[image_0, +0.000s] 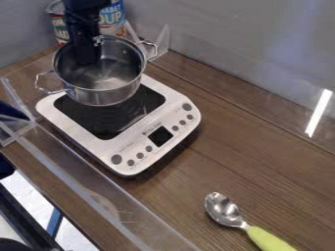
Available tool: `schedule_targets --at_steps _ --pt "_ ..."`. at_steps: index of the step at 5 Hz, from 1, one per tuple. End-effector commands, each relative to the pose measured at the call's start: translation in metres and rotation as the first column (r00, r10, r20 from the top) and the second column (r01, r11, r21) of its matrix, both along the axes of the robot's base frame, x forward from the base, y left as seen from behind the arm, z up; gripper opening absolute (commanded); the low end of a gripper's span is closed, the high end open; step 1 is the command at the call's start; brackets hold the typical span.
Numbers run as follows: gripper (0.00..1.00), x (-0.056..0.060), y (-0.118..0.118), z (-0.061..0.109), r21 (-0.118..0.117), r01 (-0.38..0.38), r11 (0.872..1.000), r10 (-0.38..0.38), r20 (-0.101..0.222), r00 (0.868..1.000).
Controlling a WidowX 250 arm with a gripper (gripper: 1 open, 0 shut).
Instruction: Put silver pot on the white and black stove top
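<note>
The silver pot (100, 76) is a small shiny steel pot with two side handles, standing over the back left part of the stove top (124, 123). The stove top is white with a black heating square and a button panel at its front right. My black gripper (81, 61) comes straight down at the pot's left rim and is shut on that rim. The fingertips are hidden behind the rim and inside the pot. Whether the pot's base rests on the black surface or hangs just above it cannot be told.
A metal spoon with a yellow-green handle (242, 223) lies at the front right of the wooden table (249, 137). A printed can (110, 16) stands behind the pot at the back left. A clear barrier (78, 181) runs along the table's front left edge.
</note>
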State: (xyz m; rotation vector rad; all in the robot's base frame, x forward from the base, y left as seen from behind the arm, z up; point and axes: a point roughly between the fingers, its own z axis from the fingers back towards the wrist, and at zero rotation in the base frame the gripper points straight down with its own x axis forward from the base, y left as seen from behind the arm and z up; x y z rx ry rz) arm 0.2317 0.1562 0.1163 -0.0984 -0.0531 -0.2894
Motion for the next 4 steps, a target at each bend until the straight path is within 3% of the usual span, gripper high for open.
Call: schedule_targets --at_steps 1,4 --pt "0.0 0.0025 0.0082 0.0202 0.038 -0.019 0.999 0.017 0.064 0.998" --pt "0.0 0.0019 0.008 0.0195 0.027 -0.019 0.999 0.017 0.064 0.998"
